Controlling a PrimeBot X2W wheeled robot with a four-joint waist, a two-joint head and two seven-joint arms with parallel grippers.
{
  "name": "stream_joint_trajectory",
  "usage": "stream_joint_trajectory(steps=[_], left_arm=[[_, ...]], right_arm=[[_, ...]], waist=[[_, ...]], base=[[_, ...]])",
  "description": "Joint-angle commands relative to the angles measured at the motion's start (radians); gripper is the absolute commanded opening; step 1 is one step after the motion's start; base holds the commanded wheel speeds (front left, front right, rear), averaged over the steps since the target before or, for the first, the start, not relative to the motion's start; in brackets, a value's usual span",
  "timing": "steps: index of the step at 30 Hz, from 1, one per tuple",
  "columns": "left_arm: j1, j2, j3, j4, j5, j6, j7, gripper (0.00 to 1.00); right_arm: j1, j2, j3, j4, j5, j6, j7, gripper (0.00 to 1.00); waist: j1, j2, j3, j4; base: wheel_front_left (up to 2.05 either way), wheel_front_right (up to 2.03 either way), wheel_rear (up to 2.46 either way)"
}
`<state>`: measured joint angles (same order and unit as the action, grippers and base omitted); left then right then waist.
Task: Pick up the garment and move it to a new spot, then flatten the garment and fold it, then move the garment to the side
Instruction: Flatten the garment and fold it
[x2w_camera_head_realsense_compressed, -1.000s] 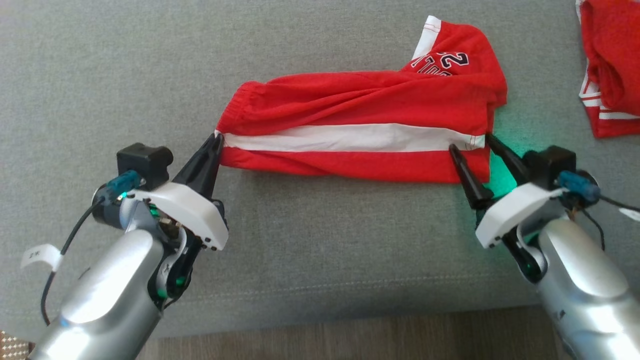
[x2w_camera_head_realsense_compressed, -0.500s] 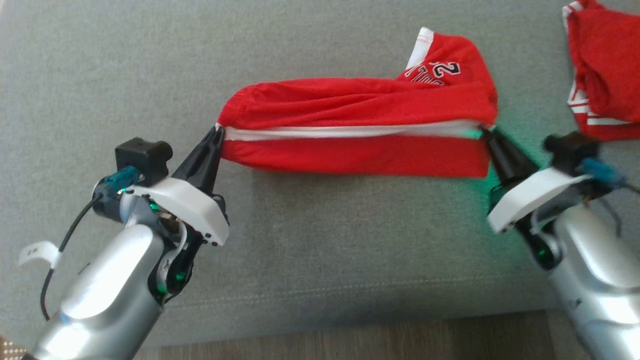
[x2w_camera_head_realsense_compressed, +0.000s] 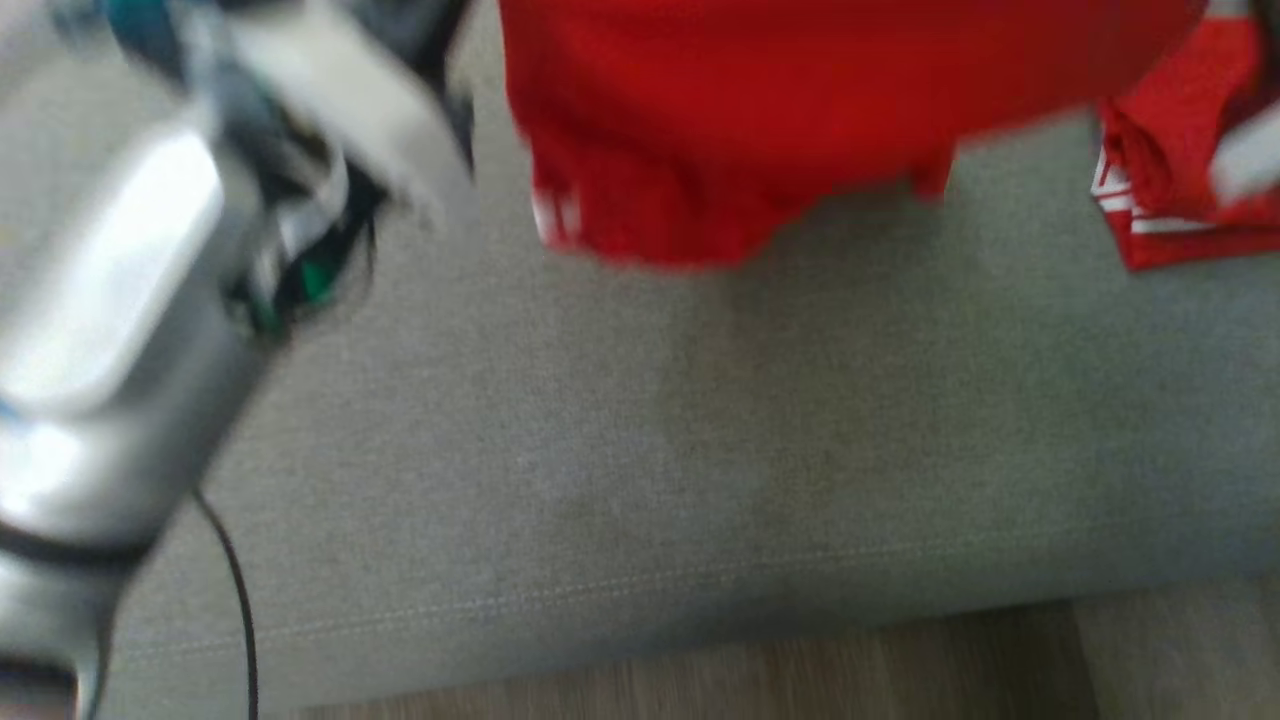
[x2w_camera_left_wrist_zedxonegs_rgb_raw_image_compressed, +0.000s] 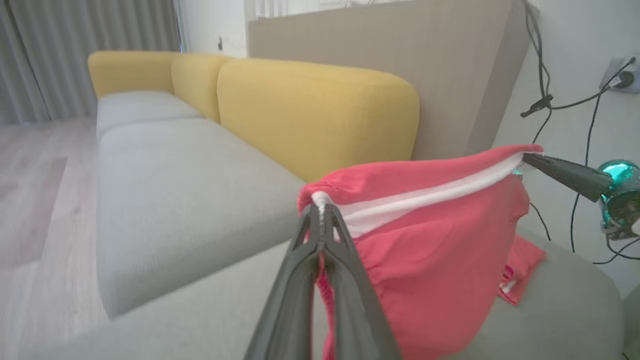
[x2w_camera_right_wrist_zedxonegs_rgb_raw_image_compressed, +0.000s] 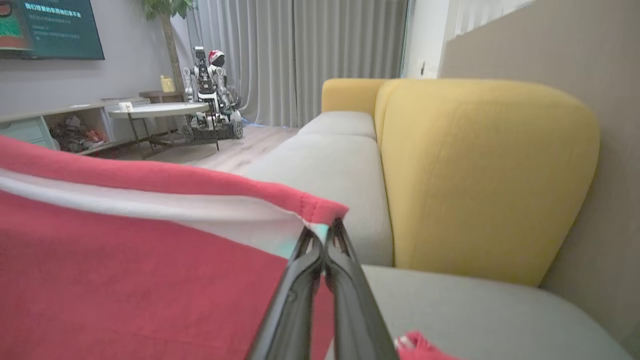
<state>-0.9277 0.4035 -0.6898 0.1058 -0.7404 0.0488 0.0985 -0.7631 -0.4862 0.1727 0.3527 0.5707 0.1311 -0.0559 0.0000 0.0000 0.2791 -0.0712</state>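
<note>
L gripper (x2w_camera_left_wrist_zedxonegs_rgb_raw_image_compressed: 320, 216): jaws pressed together on the waistband corner of the red garment (x2w_camera_left_wrist_zedxonegs_rgb_raw_image_compressed: 425, 260), right at its white stripe. R gripper (x2w_camera_right_wrist_zedxonegs_rgb_raw_image_compressed: 325, 231): jaws likewise clamped, on the opposite end of the same striped edge. The garment hangs stretched btw the two tips, the rest of the cloth drooping below the jaws toward the grey sofa seat (x2w_camera_left_wrist_zedxonegs_rgb_raw_image_compressed: 190, 200). Head view is badly blurred: red cloth along the top, L forearm (x2w_camera_head_realsense_compressed: 110, 330) at upper left w/ a thin black cable (x2w_camera_head_realsense_compressed: 238, 590) trailing down, wood floor (x2w_camera_head_realsense_compressed: 700, 680) past the seat's front edge.

Around: a 2nd red garment (x2w_camera_left_wrist_zedxonegs_rgb_raw_image_compressed: 520, 272) w/ white trim lies crumpled on the seat, below and beyond the R jaws. Can't tell if it touches the held one. Yellow back cushions (x2w_camera_right_wrist_zedxonegs_rgb_raw_image_compressed: 480, 175) rise just beyond both tips, w/ a tan panel (x2w_camera_left_wrist_zedxonegs_rgb_raw_image_compressed: 400, 50) behind them. Past the R tips there's a wall w/ dangling cables (x2w_camera_left_wrist_zedxonegs_rgb_raw_image_compressed: 547, 100) and a socket (x2w_camera_left_wrist_zedxonegs_rgb_raw_image_compressed: 622, 75).

Far ahead and left of the R jaws: grey curtains (x2w_camera_right_wrist_zedxonegs_rgb_raw_image_compressed: 300, 60), a round table (x2w_camera_right_wrist_zedxonegs_rgb_raw_image_compressed: 157, 109), a small wheeled robot (x2w_camera_right_wrist_zedxonegs_rgb_raw_image_compressed: 210, 100) beside it, a wall screen (x2w_camera_right_wrist_zedxonegs_rgb_raw_image_compressed: 50, 27), a plant (x2w_camera_right_wrist_zedxonegs_rgb_raw_image_compressed: 167, 7).

Containers: a low open shelf unit (x2w_camera_right_wrist_zedxonegs_rgb_raw_image_compressed: 45, 114), far left of the R jaws. Its compartment holds dark and orange items, too small to ID.
</note>
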Motion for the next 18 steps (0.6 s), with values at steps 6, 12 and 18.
stream_joint_trajectory(steps=[6,12,18], left_arm=[[-0.395,-0.058,0.043,0.183,0.114,-0.052,-0.022,0.00],[-0.628,-0.116,0.002,0.388,0.256,-0.077,-0.168,0.00],[-0.731,-0.139,-0.023,0.527,0.376,-0.052,-0.347,0.00]], right_arm=[[-0.354,-0.032,0.038,0.037,-0.013,0.000,0.074,0.00],[-0.577,-0.037,0.035,0.155,-0.064,0.000,-0.027,0.00],[-0.636,-0.046,0.049,0.204,-0.074,0.000,-0.160,0.00]], waist=[[0.0000,0.0000,0.169,-0.033],[0.0000,0.0000,0.247,-0.037],[0.0000,0.0000,0.263,-0.034]], base=[[0.00,0.00,0.00],[0.00,0.00,0.00],[0.00,0.00,0.00]])
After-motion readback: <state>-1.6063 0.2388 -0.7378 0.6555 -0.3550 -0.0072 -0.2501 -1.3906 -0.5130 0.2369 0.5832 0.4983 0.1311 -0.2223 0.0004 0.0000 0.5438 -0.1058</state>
